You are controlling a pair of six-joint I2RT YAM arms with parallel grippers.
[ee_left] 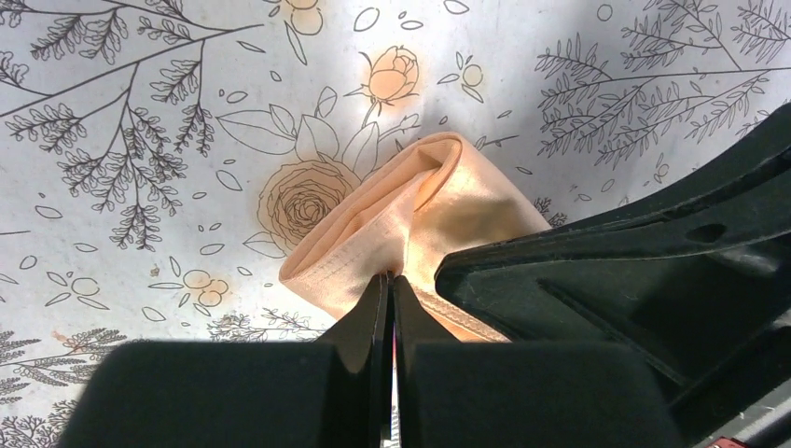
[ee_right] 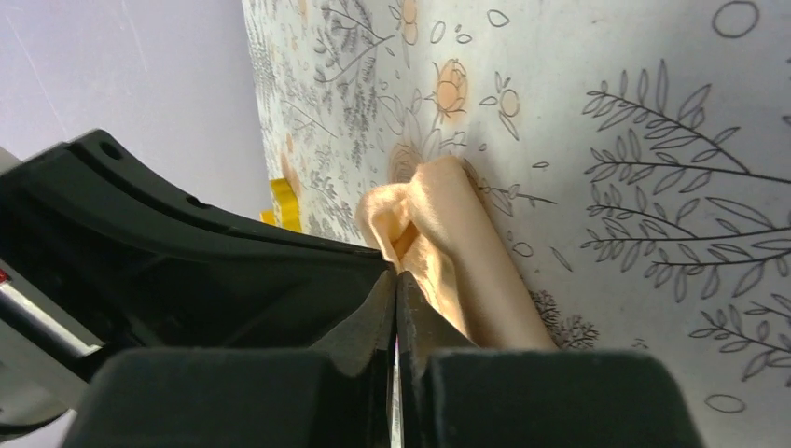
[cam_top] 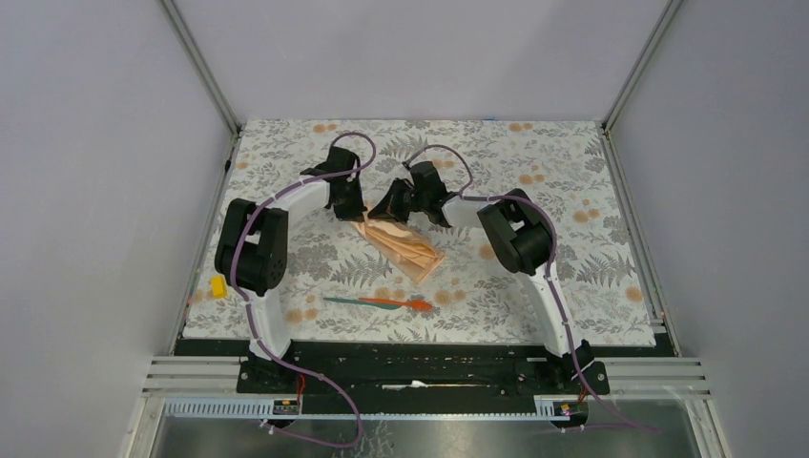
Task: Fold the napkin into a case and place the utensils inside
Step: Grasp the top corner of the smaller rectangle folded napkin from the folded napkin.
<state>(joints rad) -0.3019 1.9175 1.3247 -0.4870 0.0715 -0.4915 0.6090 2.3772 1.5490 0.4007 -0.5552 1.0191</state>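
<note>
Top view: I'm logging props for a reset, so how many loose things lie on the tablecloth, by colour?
Peach-orange napkin: 1
Teal-green utensil: 1
Orange-red utensil: 1
Yellow block: 1
Total: 4

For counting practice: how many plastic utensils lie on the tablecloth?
2: the teal-green utensil and the orange-red utensil, in line on the napkin's near side; folds might hide more.

Bare tablecloth (cam_top: pixel 572 162) around utensils (cam_top: pixel 379 302), apparently
</note>
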